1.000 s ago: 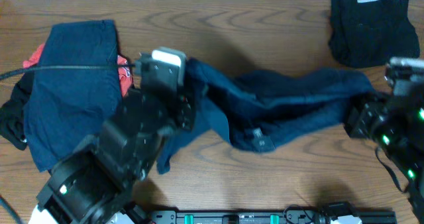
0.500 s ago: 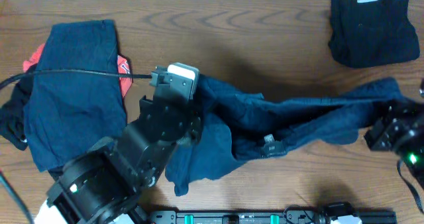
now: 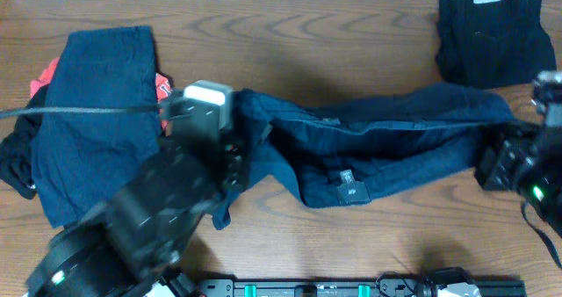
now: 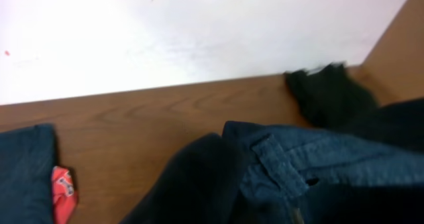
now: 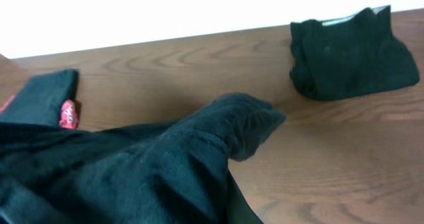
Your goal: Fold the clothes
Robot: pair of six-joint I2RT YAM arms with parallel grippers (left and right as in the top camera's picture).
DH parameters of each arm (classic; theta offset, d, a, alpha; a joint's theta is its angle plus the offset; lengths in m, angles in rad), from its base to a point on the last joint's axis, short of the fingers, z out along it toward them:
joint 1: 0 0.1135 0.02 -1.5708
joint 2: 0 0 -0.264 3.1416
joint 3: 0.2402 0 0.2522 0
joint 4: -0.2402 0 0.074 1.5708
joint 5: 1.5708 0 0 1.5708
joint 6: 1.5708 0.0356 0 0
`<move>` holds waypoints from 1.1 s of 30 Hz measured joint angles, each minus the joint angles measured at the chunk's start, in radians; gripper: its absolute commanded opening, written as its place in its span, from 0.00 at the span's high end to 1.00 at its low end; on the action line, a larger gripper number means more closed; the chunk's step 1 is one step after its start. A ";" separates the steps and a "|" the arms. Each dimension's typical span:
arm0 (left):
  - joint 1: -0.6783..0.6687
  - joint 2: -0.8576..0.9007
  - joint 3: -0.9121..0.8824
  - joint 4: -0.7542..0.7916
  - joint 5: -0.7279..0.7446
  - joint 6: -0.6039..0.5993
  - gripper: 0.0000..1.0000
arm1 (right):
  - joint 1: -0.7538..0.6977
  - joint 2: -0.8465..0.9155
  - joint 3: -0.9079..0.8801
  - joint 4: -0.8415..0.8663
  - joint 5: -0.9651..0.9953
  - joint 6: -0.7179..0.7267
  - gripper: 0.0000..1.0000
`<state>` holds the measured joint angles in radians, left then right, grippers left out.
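A: Where was the navy garment (image 3: 378,148) seen?

B: It was seen stretched across the middle of the table (image 3: 290,25), running from 9 o'clock to 3 o'clock in the overhead view. It was bunched along its length, and a small label (image 3: 349,191) was shown near its 6 o'clock edge.

A: How were the tools found?

B: The left gripper (image 3: 239,143) was found pressed together on the 9 o'clock end of that garment. Its fingers were buried in blue cloth in the left wrist view. The right gripper (image 3: 493,161) was found pinched on the 3 o'clock end, and its fingers were likewise hidden under dark fabric in the right wrist view.

A: Were other clothes noted?

B: A folded black garment (image 3: 487,38) was noted at 1 o'clock, near the table's far edge, with bare wood visible between it and the stretched piece. At 9 o'clock a pile was seen. A navy piece (image 3: 97,112) was laid flat on top, a red-orange piece (image 3: 163,93) was exposed at its 3 o'clock and 10 o'clock sides, and a black piece (image 3: 13,161) was poking out at 8 o'clock.
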<state>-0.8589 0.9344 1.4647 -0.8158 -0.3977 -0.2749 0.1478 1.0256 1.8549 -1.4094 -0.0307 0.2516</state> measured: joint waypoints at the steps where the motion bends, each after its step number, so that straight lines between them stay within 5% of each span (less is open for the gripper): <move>1: 0.000 -0.017 0.000 0.000 0.009 -0.003 0.94 | 0.000 -0.015 0.009 -0.014 -0.002 0.000 0.99; 15: 0.000 0.030 0.000 -0.010 0.051 -0.033 0.94 | 0.000 -0.011 0.047 -0.016 -0.029 0.000 0.99; 25: 0.013 0.356 0.000 0.020 -0.036 -0.114 0.94 | 0.000 0.374 0.049 0.032 -0.047 -0.004 0.99; 33: 0.172 0.526 0.000 0.064 -0.074 -0.208 0.94 | 0.000 0.691 0.048 0.226 -0.048 -0.010 0.99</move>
<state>-0.6868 1.4601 1.4647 -0.7517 -0.4717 -0.4828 0.1478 1.7164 1.9026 -1.1835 -0.0792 0.2420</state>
